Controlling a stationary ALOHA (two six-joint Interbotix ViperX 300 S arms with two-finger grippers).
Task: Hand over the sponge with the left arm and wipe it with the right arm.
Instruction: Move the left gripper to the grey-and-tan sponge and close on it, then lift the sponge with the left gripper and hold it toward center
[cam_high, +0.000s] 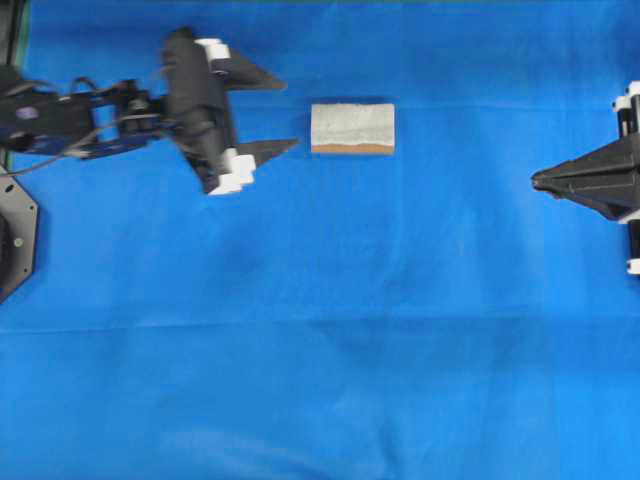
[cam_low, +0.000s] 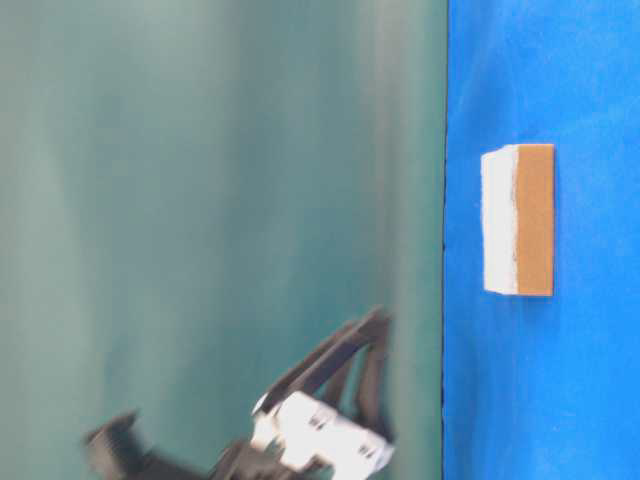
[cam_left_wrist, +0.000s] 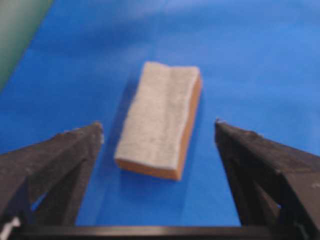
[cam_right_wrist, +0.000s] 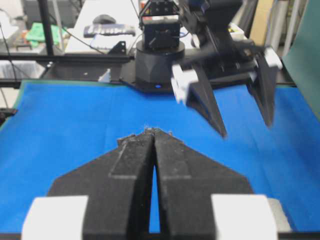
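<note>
**Inspector:** Surface first. A blue cloth (cam_high: 320, 350) covers the table; the right wrist view alone shows the room behind it — desks, cables and clutter past the cloth's far edge.

**Assistant:** And the sponge (cam_high: 352, 128)?

**Inspector:** Flat on the cloth, grey-white scouring face up, orange foam layer beneath. Overhead, its long axis runs left to right, with the orange edge on the lower side. The table-level view shows that orange side full on; the overhead view gives only a thin strip of it.

**Assistant:** Left gripper (cam_high: 282, 115)?

**Inspector:** Just left of the sponge, not touching it, jaws spread wide and holding nothing. Its own wrist camera shows the sponge lying ahead between the two fingertips (cam_left_wrist: 95, 131), one short end toward the camera.

**Assistant:** Right gripper (cam_high: 538, 180)?

**Inspector:** Well right of the sponge, at the picture's edge, pointing toward it. Its wrist view shows the fingers pressed together — closed on nothing. That view shows part of the sponge at the lower right.
</note>
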